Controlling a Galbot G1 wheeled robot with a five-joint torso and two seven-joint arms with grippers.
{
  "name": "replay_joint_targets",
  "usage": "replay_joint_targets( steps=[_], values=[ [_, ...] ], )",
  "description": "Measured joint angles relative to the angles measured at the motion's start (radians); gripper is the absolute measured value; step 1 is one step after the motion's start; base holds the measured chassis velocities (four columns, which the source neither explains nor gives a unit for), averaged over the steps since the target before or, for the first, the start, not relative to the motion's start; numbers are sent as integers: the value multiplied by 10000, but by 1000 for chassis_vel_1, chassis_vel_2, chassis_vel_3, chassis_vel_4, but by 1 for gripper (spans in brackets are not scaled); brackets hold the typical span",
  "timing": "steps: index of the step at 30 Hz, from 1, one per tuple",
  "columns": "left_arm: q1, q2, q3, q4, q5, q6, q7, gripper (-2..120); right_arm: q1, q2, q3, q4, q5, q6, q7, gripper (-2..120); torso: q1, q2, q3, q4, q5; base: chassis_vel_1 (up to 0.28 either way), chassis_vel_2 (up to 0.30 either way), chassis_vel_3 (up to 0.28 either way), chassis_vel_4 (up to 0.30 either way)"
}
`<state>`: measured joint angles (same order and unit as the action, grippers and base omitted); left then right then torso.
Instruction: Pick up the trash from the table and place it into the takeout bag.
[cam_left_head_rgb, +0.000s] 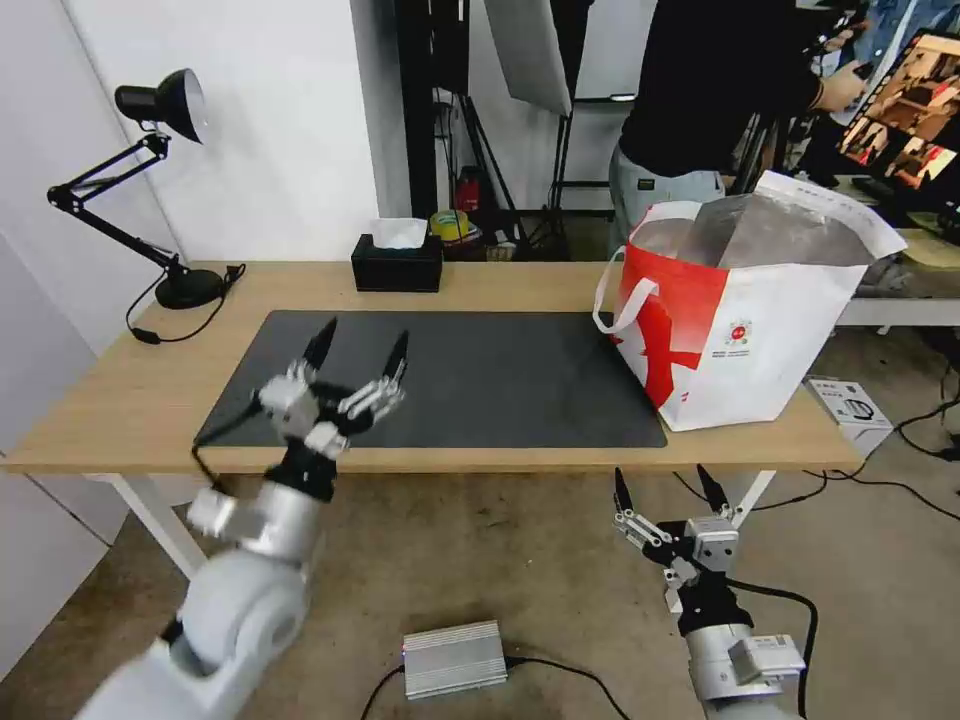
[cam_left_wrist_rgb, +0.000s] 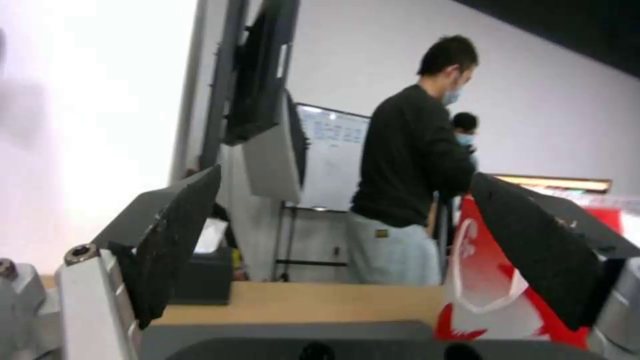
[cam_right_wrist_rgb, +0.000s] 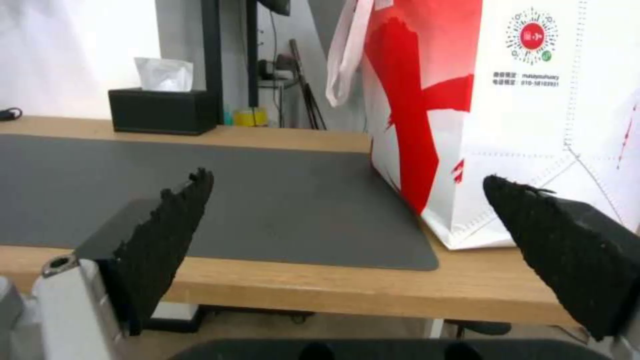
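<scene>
The trash is out of view. The takeout bag (cam_left_head_rgb: 760, 330), white with a red panel and foil lining, stands open on the right end of the table (cam_left_head_rgb: 110, 400), partly on the dark grey mat (cam_left_head_rgb: 500, 380). My left gripper (cam_left_head_rgb: 365, 335) hovers open over the mat's front left part with nothing between its fingers. My right gripper (cam_left_head_rgb: 661, 475) is open and empty, above table height and in front of the table's front edge, in front of the bag's left part. The left wrist view looks past the left gripper (cam_left_wrist_rgb: 347, 180) to the bag (cam_left_wrist_rgb: 493, 280). The right wrist view shows the right gripper (cam_right_wrist_rgb: 347, 177) facing the bag (cam_right_wrist_rgb: 533, 125) and mat (cam_right_wrist_rgb: 267, 210).
A black tissue box (cam_left_head_rgb: 397, 262) sits at the table's back edge and a black desk lamp (cam_left_head_rgb: 160, 200) at the back left corner. On the floor lie a silver box (cam_left_head_rgb: 452, 658) with cables and a white carton (cam_left_head_rgb: 850, 405) to the right of the table.
</scene>
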<state>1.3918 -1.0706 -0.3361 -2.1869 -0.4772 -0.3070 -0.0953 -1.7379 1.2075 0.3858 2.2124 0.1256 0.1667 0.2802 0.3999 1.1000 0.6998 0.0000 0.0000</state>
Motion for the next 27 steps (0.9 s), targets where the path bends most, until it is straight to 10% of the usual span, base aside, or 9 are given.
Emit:
replay_joint_targets(
  steps=[10, 27],
  values=[
    [1694, -1261, -416, 410, 2586, -1430, -725, 100, 1, 0, 0, 0, 0, 0, 0, 100, 0, 0, 1, -1, 1, 0, 0, 0, 0],
    [3674, -2415, -781, 1342, 4063, -3155, -1183, 100, 0, 0, 0, 0, 0, 0, 0, 100, 1, 0, 1, 0, 0, 0, 0, 0, 0]
  ],
)
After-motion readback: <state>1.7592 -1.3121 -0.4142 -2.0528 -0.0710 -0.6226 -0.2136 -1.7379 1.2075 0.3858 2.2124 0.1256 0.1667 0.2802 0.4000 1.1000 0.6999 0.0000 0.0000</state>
